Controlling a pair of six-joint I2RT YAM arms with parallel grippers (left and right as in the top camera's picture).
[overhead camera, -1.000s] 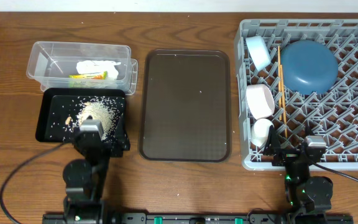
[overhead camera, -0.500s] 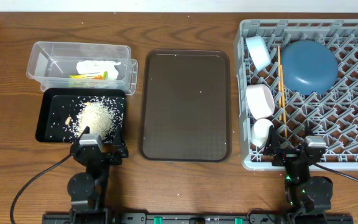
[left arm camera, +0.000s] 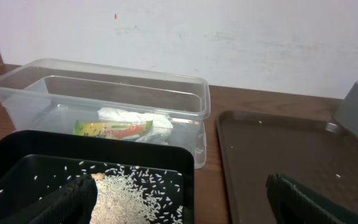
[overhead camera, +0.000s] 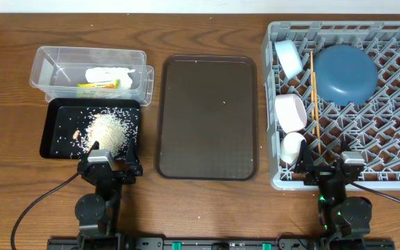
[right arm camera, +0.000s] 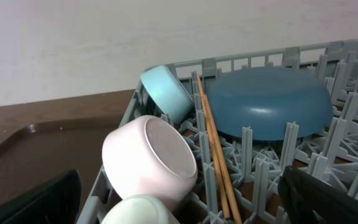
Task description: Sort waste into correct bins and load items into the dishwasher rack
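As the overhead camera looked down, the left gripper (overhead camera: 109,164) sat just below the black tray (overhead camera: 47,139) of rice (overhead camera: 108,130), and the right gripper (overhead camera: 333,169) sat at the rack's (overhead camera: 394,183) lower rim. From the left wrist, the fingers (left arm camera: 61,200) stood wide, rice low between them. From the right wrist, the fingers (right arm camera: 42,200) stood wide, with the white bowl (right arm camera: 151,158) just ahead.

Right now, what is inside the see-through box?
The clear plastic tub holds a crumpled white paper napkin and a yellow-green snack wrapper. Anything beneath the napkin is covered, so I cannot tell.

Wooden table (overhead camera: 5,90), bearing clear tub (overhead camera: 89,50), black tray (overhead camera: 47,133), brown tray (overhead camera: 207,118), grey rack (overhead camera: 339,28)
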